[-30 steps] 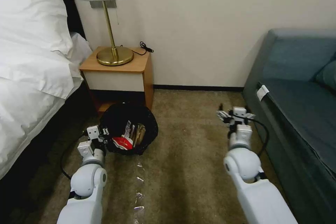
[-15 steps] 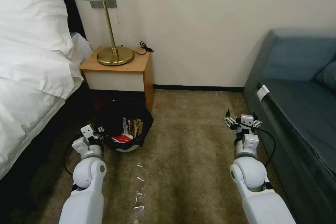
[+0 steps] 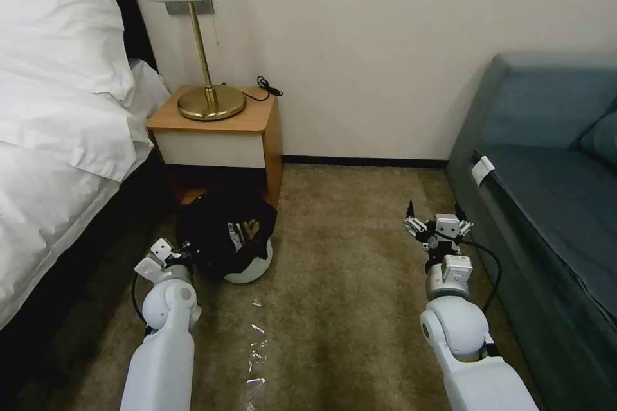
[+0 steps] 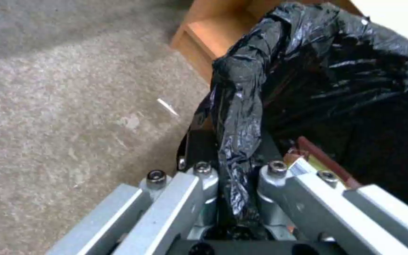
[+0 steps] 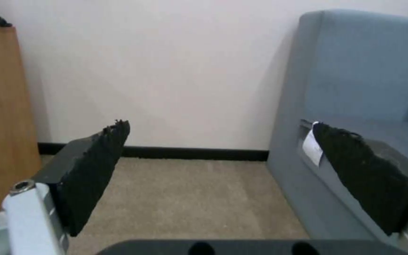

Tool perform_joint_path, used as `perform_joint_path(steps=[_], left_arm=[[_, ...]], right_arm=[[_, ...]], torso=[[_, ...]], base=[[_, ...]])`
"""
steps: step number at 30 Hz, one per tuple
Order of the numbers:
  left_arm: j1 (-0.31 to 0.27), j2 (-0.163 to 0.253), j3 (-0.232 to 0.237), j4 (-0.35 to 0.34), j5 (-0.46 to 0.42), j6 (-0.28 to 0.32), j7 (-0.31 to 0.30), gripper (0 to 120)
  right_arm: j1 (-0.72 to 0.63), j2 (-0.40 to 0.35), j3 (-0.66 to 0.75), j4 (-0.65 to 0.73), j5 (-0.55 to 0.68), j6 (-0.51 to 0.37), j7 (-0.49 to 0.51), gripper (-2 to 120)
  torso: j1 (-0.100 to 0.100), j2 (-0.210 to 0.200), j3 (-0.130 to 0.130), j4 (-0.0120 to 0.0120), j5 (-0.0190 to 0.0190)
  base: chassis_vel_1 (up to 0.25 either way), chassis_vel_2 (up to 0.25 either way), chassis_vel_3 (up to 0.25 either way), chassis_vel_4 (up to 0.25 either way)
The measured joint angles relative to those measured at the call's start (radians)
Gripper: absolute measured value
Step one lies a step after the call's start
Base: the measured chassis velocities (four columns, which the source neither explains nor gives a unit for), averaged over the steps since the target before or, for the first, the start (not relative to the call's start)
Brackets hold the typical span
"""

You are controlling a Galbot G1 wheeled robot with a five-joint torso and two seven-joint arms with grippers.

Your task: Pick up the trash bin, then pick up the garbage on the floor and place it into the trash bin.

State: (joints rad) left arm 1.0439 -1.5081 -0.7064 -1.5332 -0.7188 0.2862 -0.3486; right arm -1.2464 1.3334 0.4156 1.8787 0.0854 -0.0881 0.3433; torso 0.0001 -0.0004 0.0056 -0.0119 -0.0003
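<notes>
Our left gripper [image 4: 232, 177] clenches the crinkled black liner at the rim of the small round white trash bin [image 3: 249, 266], tilted beside the wooden nightstand [image 3: 215, 128]. Our right gripper [image 3: 438, 223] hovers spread. We fear litter spilling.

The scene is viewed from head height, forward and downward, with the nightstand [image 3: 215, 135] at 11 o'clock and the sofa [image 3: 546, 160] at 2 o'clock. The trash bin [image 4: 308, 71] rim is seen at close range from the left wrist. From the right wrist, near floor level, the wall is faced; nightstand [image 5: 1, 106] and sofa [image 5: 355, 81] are shared with the head view.
</notes>
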Motion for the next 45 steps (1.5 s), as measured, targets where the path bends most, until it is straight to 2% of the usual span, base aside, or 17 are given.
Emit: perform_joint_path(steps=[8, 10, 13, 17, 21, 23, 24, 26, 30, 32, 33, 35, 39, 41, 42, 44, 45], left_arm=[[-0.006, 0.005, -0.012, 0.013, 0.001, -0.001, 0.007, 4], [-0.005, 0.006, -0.012, 0.013, 0.0, -0.001, 0.012, 10], [-0.003, 0.006, -0.011, 0.007, 0.0, -0.001, 0.015, 19], [0.0, 0.005, -0.005, -0.018, 0.002, 0.003, 0.016, 39], [0.002, 0.006, -0.003, -0.028, 0.008, 0.004, 0.016, 48], [0.008, 0.008, 0.002, -0.049, 0.012, 0.008, 0.016, 61], [0.008, 0.008, 0.002, -0.049, 0.012, 0.008, 0.016, 61], [0.018, 0.009, 0.006, -0.076, 0.016, 0.011, 0.014, 72], [0.031, 0.011, 0.009, -0.098, 0.031, 0.012, 0.014, 82], [0.054, 0.018, 0.009, -0.129, 0.124, 0.005, 0.031, 94], [0.054, 0.018, 0.009, -0.129, 0.124, 0.005, 0.031, 94], [0.078, 0.033, 0.007, -0.167, 0.206, -0.003, 0.06, 99], [0.108, 0.052, 0.006, -0.22, 0.244, -0.003, 0.094, 100], [0.137, 0.076, -0.002, -0.27, 0.316, -0.013, 0.165, 100], [0.137, 0.076, -0.002, -0.27, 0.316, -0.013, 0.165, 100], [0.161, 0.107, -0.008, -0.311, 0.387, -0.029, 0.24, 100], [0.161, 0.107, -0.008, -0.311, 0.387, -0.029, 0.24, 100]], right_arm=[[-0.002, 0.011, -0.012, -0.014, -0.035, 0.032, -0.008, 99], [-0.002, 0.013, -0.013, -0.014, -0.035, 0.033, -0.008, 99], [-0.002, 0.014, -0.015, -0.014, -0.036, 0.034, -0.008, 99], [0.0, 0.018, -0.018, -0.018, -0.04, 0.042, -0.007, 99], [0.001, 0.02, -0.019, -0.018, -0.043, 0.046, -0.007, 99], [0.003, 0.022, -0.022, -0.017, -0.043, 0.046, -0.007, 99], [0.003, 0.022, -0.022, -0.017, -0.043, 0.046, -0.007, 99], [0.007, 0.023, -0.022, -0.014, -0.043, 0.046, -0.008, 99], [0.008, 0.024, -0.022, -0.014, -0.043, 0.046, -0.008, 99], [0.012, 0.025, -0.023, -0.012, -0.04, 0.046, -0.005, 99], [0.012, 0.025, -0.023, -0.012, -0.04, 0.046, -0.005, 99], [0.013, 0.024, -0.023, -0.008, -0.037, 0.046, 0.005, 99], [0.005, 0.018, -0.016, 0.001, -0.034, 0.044, 0.008, 100], [-0.001, 0.012, -0.001, 0.008, -0.032, 0.045, 0.013, 100], [-0.001, 0.012, -0.001, 0.008, -0.032, 0.045, 0.013, 100], [-0.007, 0.007, 0.019, 0.016, -0.025, 0.053, 0.024, 100], [-0.007, 0.007, 0.019, 0.016, -0.025, 0.053, 0.024, 100]], torso=[[0.0, 0.0, 0.0, -0.0001, 0.0001], [0.0, 0.0, 0.0, -0.0002, 0.0001], [0.0, 0.0, 0.0, -0.0002, 0.0002], [0.0, 0.0, 0.0, -0.0002, 0.0001], [0.0, 0.0, 0.0, -0.0002, 0.0001], [0.0, 0.0, 0.0, -0.0002, 0.0001], [0.0, 0.0, 0.0, -0.0002, 0.0001], [0.0, 0.0, 0.0, -0.0002, 0.0001], [0.0, 0.0, 0.0, -0.0002, 0.0001], [0.0, 0.0, 0.0, -0.0002, 0.0001], [0.0, 0.0, 0.0, -0.0002, 0.0001], [0.0, 0.0, 0.0, 0.0, 0.0001], [0.0, 0.0, 0.0, 0.0, 0.0001], [0.0, 0.0, 0.0, -0.0002, 0.0002], [0.0, 0.0, 0.0, -0.0002, 0.0002], [0.0, 0.0, 0.0, 0.0, 0.0], [0.0, 0.0, 0.0, 0.0, 0.0]], base=[[0.0, 0.0, 0.0, 0.0], [0.0, 0.0, 0.0, 0.0], [0.0, 0.0, 0.0, 0.0], [0.0, 0.0, 0.0, 0.0], [0.0, 0.0, 0.0, 0.0], [0.0, 0.0, 0.0, 0.0], [0.0, 0.0, 0.0, 0.0], [0.0, 0.0, 0.0, 0.0], [0.0, 0.0, 0.0, 0.0], [0.0, 0.0, 0.0, 0.0], [0.0, 0.0, 0.0, 0.0], [0.0, 0.0, 0.0, 0.0], [0.0, 0.0, 0.0, 0.0], [0.0, 0.0, 0.0, 0.0], [0.0, 0.0, 0.0, 0.0], [0.0, 0.0, 0.0, 0.0], [0.0, 0.0, 0.0, 0.0]])
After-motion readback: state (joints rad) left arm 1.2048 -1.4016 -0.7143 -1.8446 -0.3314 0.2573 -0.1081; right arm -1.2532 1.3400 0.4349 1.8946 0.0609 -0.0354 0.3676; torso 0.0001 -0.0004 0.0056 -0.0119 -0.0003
